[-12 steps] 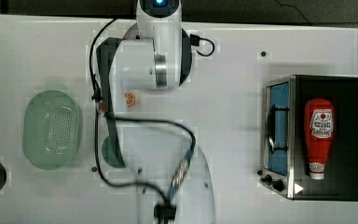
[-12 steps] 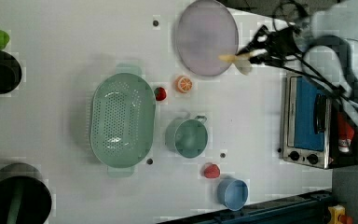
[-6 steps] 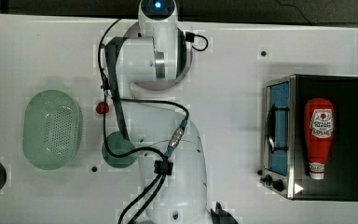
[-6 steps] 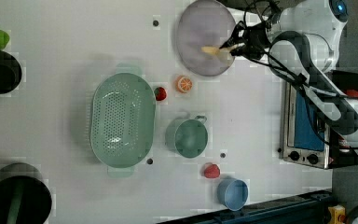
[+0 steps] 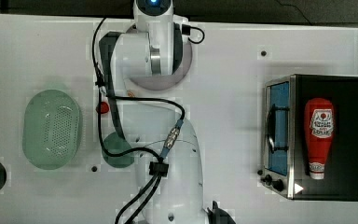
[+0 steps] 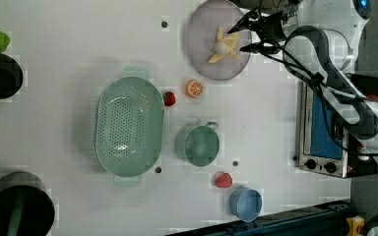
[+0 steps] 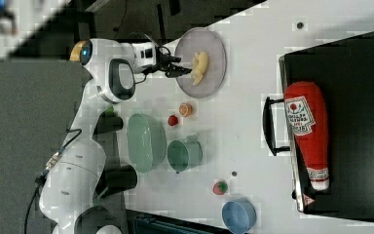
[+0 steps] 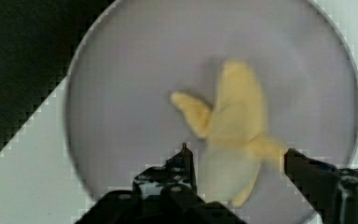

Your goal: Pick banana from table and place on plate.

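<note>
Banana (image 6: 223,46) lies on the plate (image 6: 202,59).
You see its long axis from 12 to 7 o'clock in the wrist view; gripper (image 6: 246,33) open around it, bare plate rim toward 9 o'clock.

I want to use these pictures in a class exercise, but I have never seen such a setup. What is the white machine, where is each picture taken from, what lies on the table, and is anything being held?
The white machine is a robot arm; its gripper is the black two-fingered part at its end. Three pictures come from fixed cameras around the table; the fourth looks out from the arm's wrist. On the white table are a lilac-grey plate, a green perforated basket, a green cup, an orange slice, a blue bowl and a toaster oven. The banana lies on the plate, between the gripper's fingers. These stand spread, so nothing appears held.
</note>
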